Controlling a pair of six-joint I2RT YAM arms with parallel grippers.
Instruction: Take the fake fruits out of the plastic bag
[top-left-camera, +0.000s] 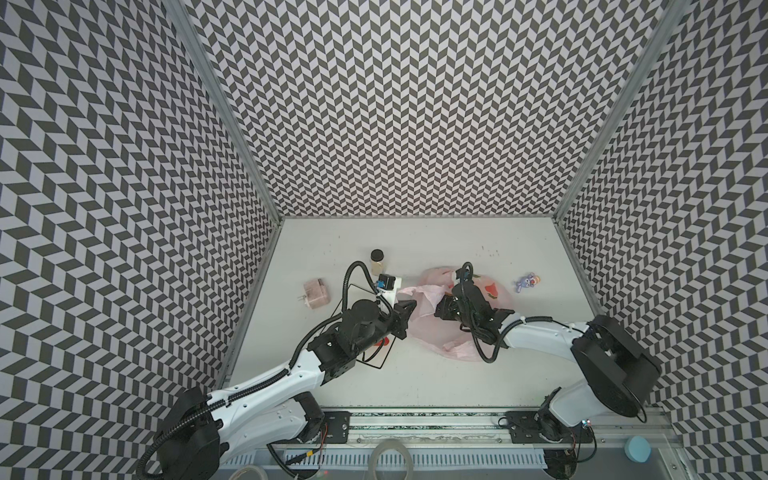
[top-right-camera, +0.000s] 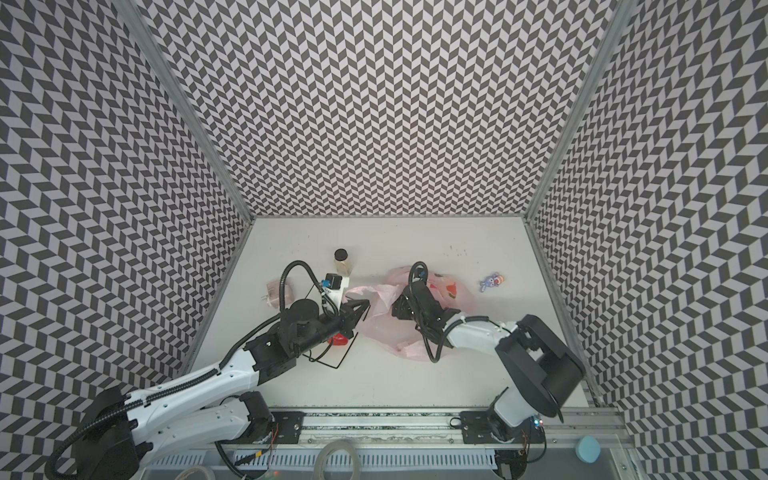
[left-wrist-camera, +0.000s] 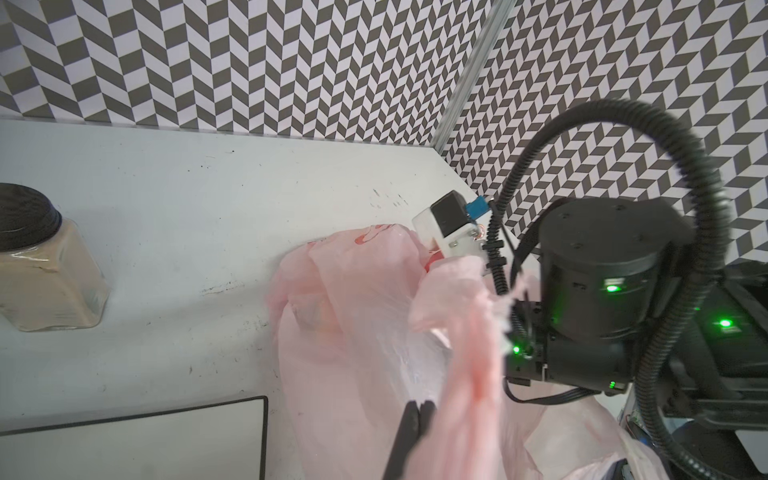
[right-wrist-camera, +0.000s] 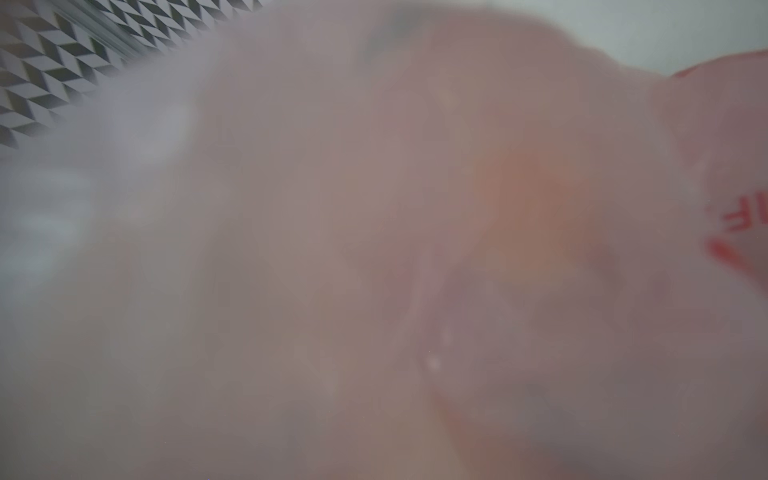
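Note:
The plastic bag, pale pink with red prints, lies crumpled at mid-table. My left gripper is shut on a strip of the bag's edge and holds it up. My right gripper reaches into the bag's mouth from the right. Pink film covers most of the right wrist view, so its fingers are hidden; only a blurred orange patch shows through. One red fake fruit lies on the white plate, half under my left arm.
A black-lidded jar stands behind the plate, with a pink block to its left. A small purple figurine lies right of the bag. Patterned walls enclose the table on three sides.

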